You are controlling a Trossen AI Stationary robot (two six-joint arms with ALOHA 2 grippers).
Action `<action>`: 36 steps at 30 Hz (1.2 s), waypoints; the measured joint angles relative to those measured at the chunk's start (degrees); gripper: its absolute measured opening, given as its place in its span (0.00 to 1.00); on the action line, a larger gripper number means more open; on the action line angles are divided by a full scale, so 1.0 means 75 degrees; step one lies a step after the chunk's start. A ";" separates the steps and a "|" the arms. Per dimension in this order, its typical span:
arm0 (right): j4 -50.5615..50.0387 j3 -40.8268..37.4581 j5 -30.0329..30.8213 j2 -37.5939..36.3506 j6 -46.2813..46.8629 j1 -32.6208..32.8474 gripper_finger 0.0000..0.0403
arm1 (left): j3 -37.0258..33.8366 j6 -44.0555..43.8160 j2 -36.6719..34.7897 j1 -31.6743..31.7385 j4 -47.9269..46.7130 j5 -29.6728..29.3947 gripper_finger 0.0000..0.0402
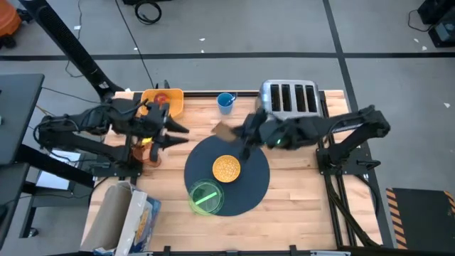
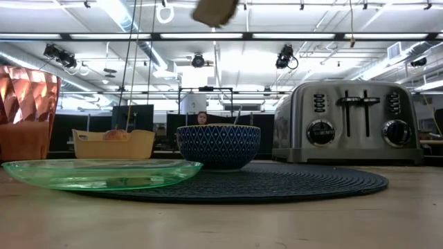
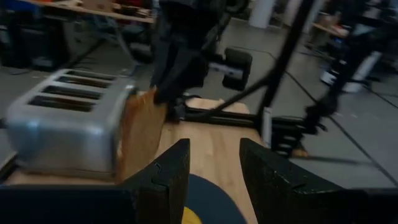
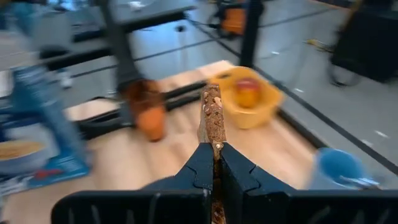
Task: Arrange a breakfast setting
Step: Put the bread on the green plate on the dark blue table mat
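My right gripper (image 1: 240, 133) is shut on a slice of brown toast (image 1: 226, 131), high above the far edge of the round dark mat (image 1: 256, 178). The toast shows at the top of the low view (image 2: 216, 10). On the mat stand a bowl of yellow cereal (image 1: 226, 168), blue-patterned outside (image 2: 218, 145), and an empty green plate (image 1: 205, 197). My left gripper (image 1: 176, 133) is open and empty, left of the mat, pointing at the toast (image 3: 143, 134). A red apple (image 4: 247, 92) lies in the yellow tray (image 1: 162, 102). The blue cup (image 1: 226, 102) and orange tumbler (image 4: 146, 112) stand off the mat. The spoon is in the blue cup. My right gripper pinches one edge of the toast slice (image 4: 213, 134) between its two fingers, one on each flat face. The fingers come about level from the table's right. The slice stands on edge beyond the fingertips, lifted clear of the table.
The silver four-slot toaster (image 1: 290, 98) stands at the far right, behind my right gripper. A cereal box (image 1: 131, 220) lies at the near left corner. Bare wood shows right of the mat and along the near edge.
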 joint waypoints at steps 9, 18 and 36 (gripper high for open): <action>0.1817 0.0000 -0.0593 0.1200 -0.0578 0.1054 0.03 | 0.0021 -0.0647 0.0003 -0.1430 -0.0042 0.0001 0.36; 0.3057 0.0000 -0.0938 0.2312 -0.1952 0.1723 0.03 | 0.0021 -0.1355 0.0012 -0.2864 -0.0027 -0.0274 0.36; 0.3326 -0.0003 -0.0798 0.4230 -0.4110 0.1885 0.03 | 0.0027 -0.1531 0.0025 -0.3916 -0.0504 -0.0582 0.36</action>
